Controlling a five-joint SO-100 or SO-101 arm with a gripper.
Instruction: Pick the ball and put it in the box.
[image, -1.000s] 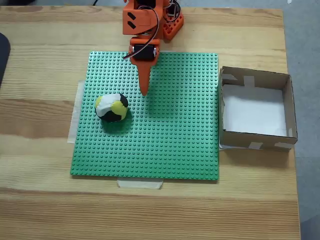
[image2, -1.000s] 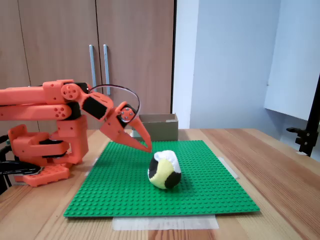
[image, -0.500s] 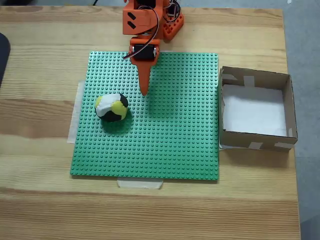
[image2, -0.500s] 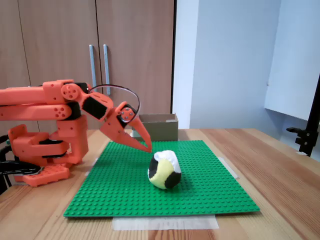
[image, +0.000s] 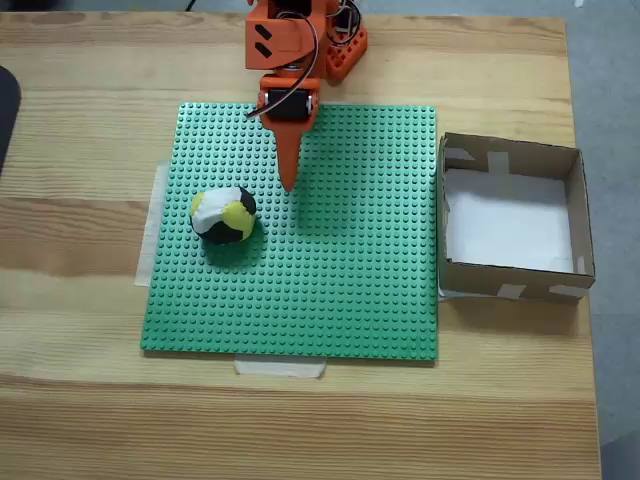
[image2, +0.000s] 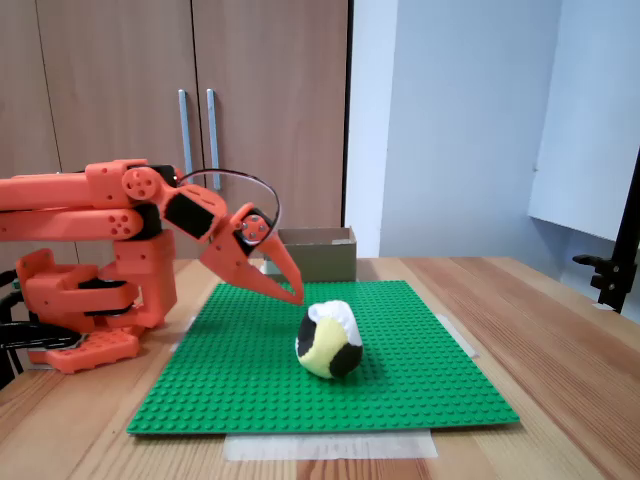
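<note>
I am at the very start of the job: the reach for the ball has not yet closed the gap. My orange claw (image: 289, 183) hangs above the far half of the green studded baseplate (image: 340, 300) in the fixed view from above, its two fingers pressed together into one narrow point and holding nothing. From the side, my claw (image2: 295, 293) slants down toward the plate, tip low but, as far as I can judge from that angle, not touching the studs.

The small soft ball with yellow, white and black patches (image: 224, 215) sits on the baseplate, near my tip, to its left and a little nearer in the view from above, clear of any contact. The shallow brown cardboard box with a white floor (image: 573, 215) stands on the wooden worktop (image: 80, 400), just beside the plate's right edge and well apart from the ball.

Next I judge I must spread my fingers, swing left over the ball, drop so they straddle it, then squeeze gently, since it looks soft and may roll or squash aside.
</note>
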